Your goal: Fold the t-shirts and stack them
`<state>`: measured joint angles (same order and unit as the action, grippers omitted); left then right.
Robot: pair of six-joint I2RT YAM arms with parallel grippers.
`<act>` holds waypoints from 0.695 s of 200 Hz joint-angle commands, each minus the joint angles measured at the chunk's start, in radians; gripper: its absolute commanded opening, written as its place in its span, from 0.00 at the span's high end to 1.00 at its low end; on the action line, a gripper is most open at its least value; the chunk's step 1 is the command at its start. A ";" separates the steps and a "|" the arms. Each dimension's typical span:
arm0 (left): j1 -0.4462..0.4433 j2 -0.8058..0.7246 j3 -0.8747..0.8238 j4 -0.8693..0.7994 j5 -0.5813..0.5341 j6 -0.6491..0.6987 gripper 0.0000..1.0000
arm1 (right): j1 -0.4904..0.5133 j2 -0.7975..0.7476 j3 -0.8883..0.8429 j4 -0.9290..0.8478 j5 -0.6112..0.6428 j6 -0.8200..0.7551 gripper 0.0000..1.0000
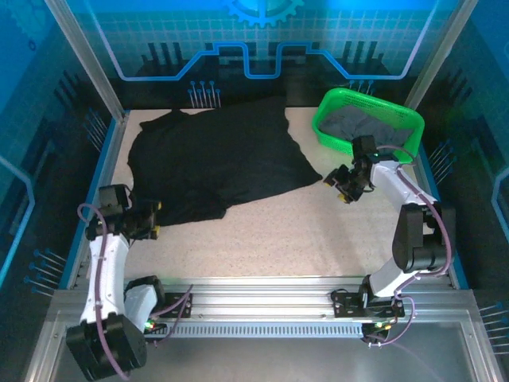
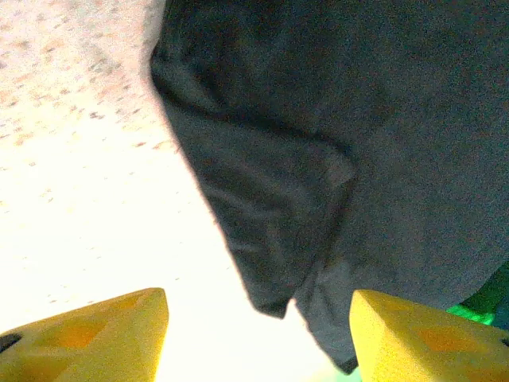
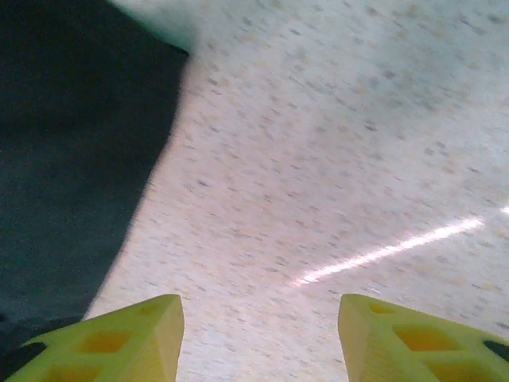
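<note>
Though agape, both claws (image 1: 153,219) (image 1: 342,189) beside t-shirt (image 1: 215,159).

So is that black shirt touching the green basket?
Apart. The top view shows a strip of bare table between the black t-shirt and the green basket.

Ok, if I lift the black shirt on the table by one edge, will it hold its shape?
Probably not: the black shirt lies limp with soft creases, so it should droop and drag. One corner is doubled over, so a push would likely bunch it rather than slide it.
</note>
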<state>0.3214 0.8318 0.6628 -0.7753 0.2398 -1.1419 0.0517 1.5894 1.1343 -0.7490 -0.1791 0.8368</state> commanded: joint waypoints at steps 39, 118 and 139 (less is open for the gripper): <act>-0.061 -0.218 -0.127 -0.200 0.050 0.012 0.47 | 0.132 -0.082 -0.008 -0.028 0.106 -0.108 0.47; -0.251 0.301 0.105 0.106 -0.100 0.024 0.48 | 0.130 0.187 0.110 0.097 0.036 -0.108 0.64; -0.252 0.461 0.225 0.096 -0.172 0.082 0.51 | 0.131 0.290 0.213 0.067 0.055 -0.129 0.68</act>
<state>0.0769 1.1561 0.7715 -0.7216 0.1738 -1.1458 0.1947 1.7927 1.2362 -0.6640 -0.1371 0.7387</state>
